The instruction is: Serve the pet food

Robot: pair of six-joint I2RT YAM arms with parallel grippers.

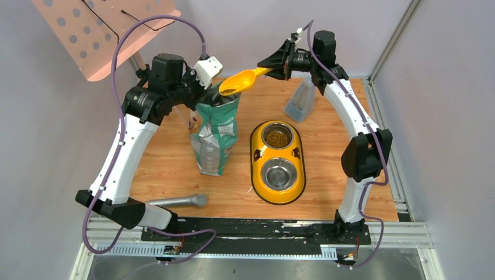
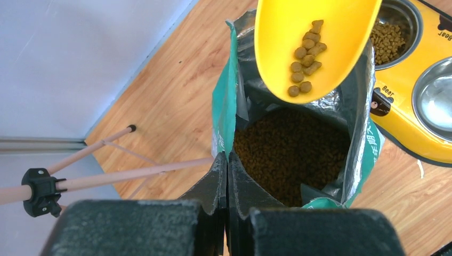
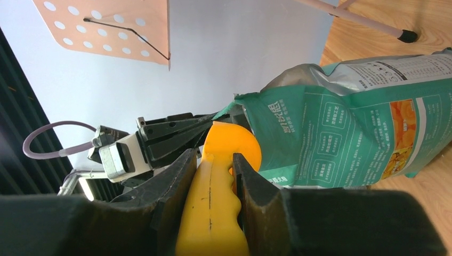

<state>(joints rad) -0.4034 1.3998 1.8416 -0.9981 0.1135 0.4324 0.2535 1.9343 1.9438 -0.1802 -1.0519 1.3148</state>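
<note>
The green-and-silver bag (image 1: pixel 215 137) stands upright and open, with a heap of pet food (image 2: pixel 290 152) inside. My left gripper (image 1: pixel 198 99) (image 2: pixel 227 157) is shut on the bag's rim (image 2: pixel 226 106). My right gripper (image 1: pixel 269 69) (image 3: pixel 213 157) is shut on the handle of the yellow scoop (image 1: pixel 239 83) (image 3: pixel 213 202). The scoop (image 2: pixel 314 32) hovers over the bag's mouth with several kibble pieces (image 2: pixel 306 61) in it. The yellow double-bowl feeder (image 1: pixel 254 160) lies right of the bag. Its far bowl holds kibble (image 1: pixel 277 138) (image 2: pixel 386 40); its near bowl (image 1: pixel 279 174) is bare steel.
A grey translucent container (image 1: pixel 300 99) stands behind the feeder near the right arm. A grey metal cylinder (image 1: pixel 175 201) lies at the near left. A pink perforated stand (image 1: pixel 99 35) rises at the back left; its legs (image 2: pixel 106 178) reach the floor beside the bag.
</note>
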